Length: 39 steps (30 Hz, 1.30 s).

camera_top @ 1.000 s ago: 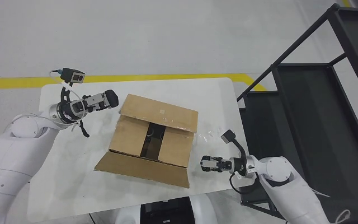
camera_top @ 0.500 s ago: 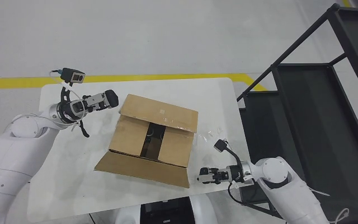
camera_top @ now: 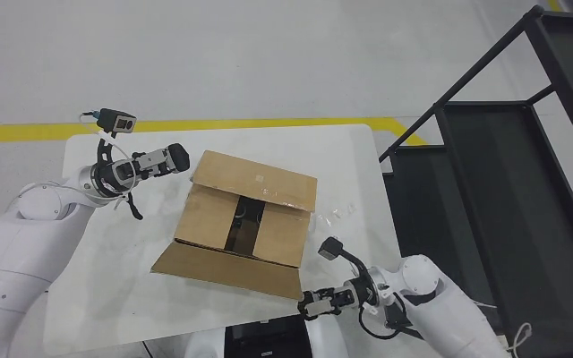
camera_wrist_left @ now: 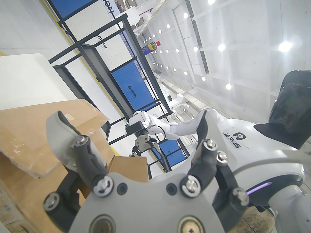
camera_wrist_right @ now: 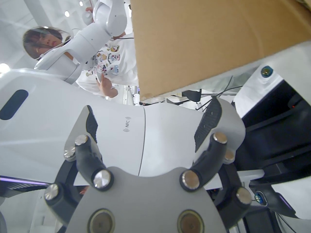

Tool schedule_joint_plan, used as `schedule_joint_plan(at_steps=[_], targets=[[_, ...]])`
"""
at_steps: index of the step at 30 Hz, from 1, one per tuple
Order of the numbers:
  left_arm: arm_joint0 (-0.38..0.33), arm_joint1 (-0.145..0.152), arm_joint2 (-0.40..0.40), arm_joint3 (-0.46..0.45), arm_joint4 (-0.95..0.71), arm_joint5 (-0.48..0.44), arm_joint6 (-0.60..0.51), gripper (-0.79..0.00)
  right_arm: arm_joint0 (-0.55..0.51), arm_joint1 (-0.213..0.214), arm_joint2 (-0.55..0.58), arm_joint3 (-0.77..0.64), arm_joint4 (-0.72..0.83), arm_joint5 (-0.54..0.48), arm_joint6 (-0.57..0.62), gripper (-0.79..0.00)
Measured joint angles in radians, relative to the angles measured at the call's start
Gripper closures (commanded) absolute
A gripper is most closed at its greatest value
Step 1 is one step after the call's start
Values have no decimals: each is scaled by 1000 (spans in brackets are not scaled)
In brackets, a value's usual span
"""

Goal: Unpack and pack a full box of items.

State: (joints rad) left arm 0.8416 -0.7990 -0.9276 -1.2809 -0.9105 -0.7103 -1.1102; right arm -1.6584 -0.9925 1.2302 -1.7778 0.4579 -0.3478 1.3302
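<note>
A brown cardboard box (camera_top: 215, 215) sits mid-table with its top flaps partly spread, leaving a dark slot (camera_top: 243, 224) whose contents I cannot make out. My left gripper (camera_top: 177, 156) hovers open and empty just off the box's far-left corner; in the left wrist view the left gripper (camera_wrist_left: 131, 127) has the box (camera_wrist_left: 36, 132) beside one finger. My right gripper (camera_top: 308, 306) is open and empty at the table's front edge, by the corner of the box's front flap (camera_top: 233, 268). In the right wrist view the right gripper (camera_wrist_right: 150, 120) sits below that flap (camera_wrist_right: 206, 25).
A crumpled piece of clear plastic (camera_top: 337, 213) lies on the white table (camera_top: 116, 268) to the right of the box. A dark metal shelving rack (camera_top: 501, 161) stands close to the table's right side. Bare tabletop lies left of the box.
My right gripper has swung from the table's right side down and leftward to the front edge, under the front flap's corner. The left arm and the box stay put.
</note>
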Motion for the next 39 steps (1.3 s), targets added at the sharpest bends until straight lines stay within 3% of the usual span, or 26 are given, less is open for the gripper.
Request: schedule_joint_plan(at_steps=[9,16,22,26,32,39], targets=[[0,0,0,0,0,0,0,-785,94,-20,-92,-9,115,-26,-17,-785],[0,0,0,0,0,0,0,-785,133,-24,-90,-38,173,-67,-21,-785],[0,0,0,0,0,0,0,-785,162,-32,-71,10,160,-87,-178,-785],[0,0,0,0,0,0,0,-785,190,-44,-82,29,133,-165,-280,-785],[0,0,0,0,0,0,0,-785,233,-56,-105,70,157,-200,-310,-785],[0,0,0,0,0,0,0,-785,270,-67,-129,112,67,-194,-392,-785]])
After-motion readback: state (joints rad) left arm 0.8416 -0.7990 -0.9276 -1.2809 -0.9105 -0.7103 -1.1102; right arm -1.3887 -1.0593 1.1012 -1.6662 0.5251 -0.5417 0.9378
